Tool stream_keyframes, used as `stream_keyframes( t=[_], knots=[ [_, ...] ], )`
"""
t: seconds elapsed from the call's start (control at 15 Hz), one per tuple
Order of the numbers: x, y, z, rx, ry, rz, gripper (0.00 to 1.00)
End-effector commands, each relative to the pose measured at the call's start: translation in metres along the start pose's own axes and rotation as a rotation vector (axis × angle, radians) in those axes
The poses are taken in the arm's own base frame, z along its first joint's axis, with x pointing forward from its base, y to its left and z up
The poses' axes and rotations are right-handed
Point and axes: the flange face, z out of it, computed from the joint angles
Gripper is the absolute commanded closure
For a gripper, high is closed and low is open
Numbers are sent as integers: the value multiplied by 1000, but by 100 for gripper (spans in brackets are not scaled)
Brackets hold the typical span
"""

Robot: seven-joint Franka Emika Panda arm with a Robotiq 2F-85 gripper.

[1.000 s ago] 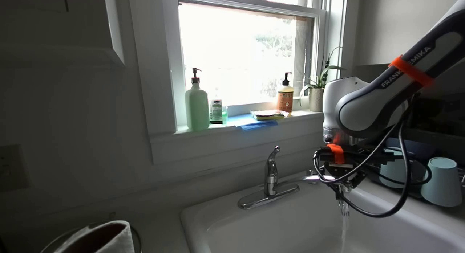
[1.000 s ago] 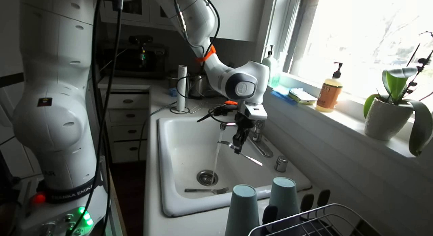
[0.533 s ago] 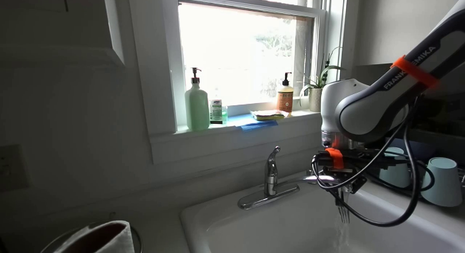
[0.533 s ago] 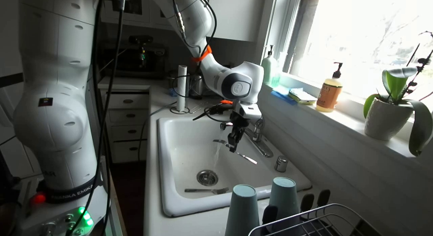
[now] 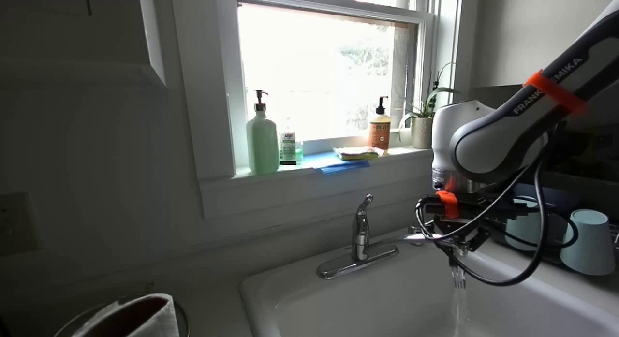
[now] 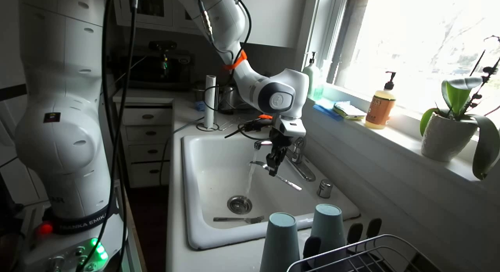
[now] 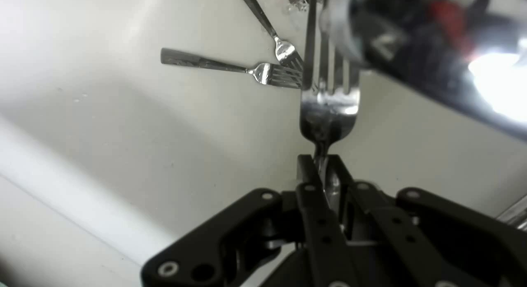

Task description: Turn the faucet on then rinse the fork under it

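My gripper (image 7: 320, 161) is shut on the neck of a silver fork (image 7: 328, 110) and holds it above the sink. The fork also shows in both exterior views (image 5: 458, 278) (image 6: 288, 183). The handle points away from the spout, and the tines are near the falling water (image 6: 250, 178) below the spout end. The silver faucet (image 5: 361, 230) stands at the sink's back edge with its lever upright, and water runs. Its spout (image 7: 420, 40) fills the upper right of the wrist view, blurred, and covers part of the tines. My gripper (image 6: 272, 171) is below and beside the spout.
Two more forks (image 7: 206, 64) (image 7: 263, 21) lie on the sink floor. The white sink (image 6: 195, 225) has a drain (image 6: 239, 205). Teal cups (image 6: 282, 225) and a wire rack (image 6: 384, 237) stand beside it. Soap bottles (image 5: 262, 139) (image 5: 379, 129) and a plant line the windowsill.
My gripper and the held fork dipped lower and towards the spout half a second ago, then came back up near the earlier place. The water spread at the tines and now falls more narrowly.
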Motion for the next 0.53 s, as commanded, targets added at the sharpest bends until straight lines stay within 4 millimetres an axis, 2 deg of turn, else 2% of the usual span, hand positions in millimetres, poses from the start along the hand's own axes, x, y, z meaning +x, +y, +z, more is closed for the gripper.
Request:
stream_keyframes(
  t=[0.0, 0.2, 0.47],
  knots=[
    [8, 15, -14, 9, 23, 38, 97],
    [8, 17, -14, 5, 20, 33, 97],
    [-4, 16, -9, -5, 11, 20, 97]
  ],
)
